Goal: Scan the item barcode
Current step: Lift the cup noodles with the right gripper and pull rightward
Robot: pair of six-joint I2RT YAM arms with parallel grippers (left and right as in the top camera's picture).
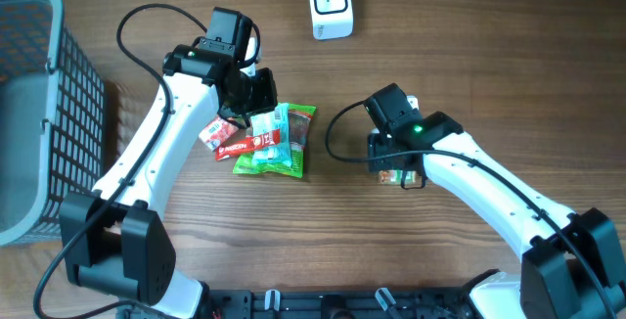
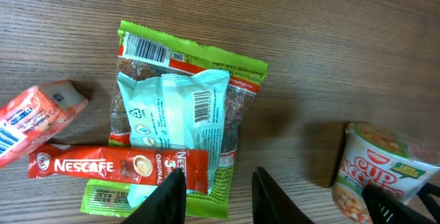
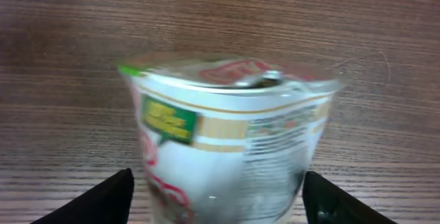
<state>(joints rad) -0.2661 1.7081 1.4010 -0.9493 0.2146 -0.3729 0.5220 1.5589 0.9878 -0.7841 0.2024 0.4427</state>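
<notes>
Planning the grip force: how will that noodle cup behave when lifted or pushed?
The noodle cup looks thin-walled, so it probably dents under a hard squeeze. Its glossy, tapered side may slip in a loose grip. Wider at the rim than lower down, it would likely tip if pushed high.

**Left arm** (image 1: pixel 147 153): white, mounted at the tabletop's near edge, left of centre. It slants up toward the far edge and bends inward at the wrist.
**Left gripper** (image 2: pixel 218 172): black, pointing down over mid-tabletop. Its fingers (image 2: pixel 172 196) stand a narrow gap apart with nothing clamped between them.
**Right arm** (image 1: pixel 489 182): white, mounted at the near right corner and stretched low toward the centre (a green light (image 1: pixel 419 129) glows on its wrist housing).
**Right gripper** (image 3: pixel 218 174): pointing down, fingertips (image 3: pixel 103 200) spread wide.
</notes>
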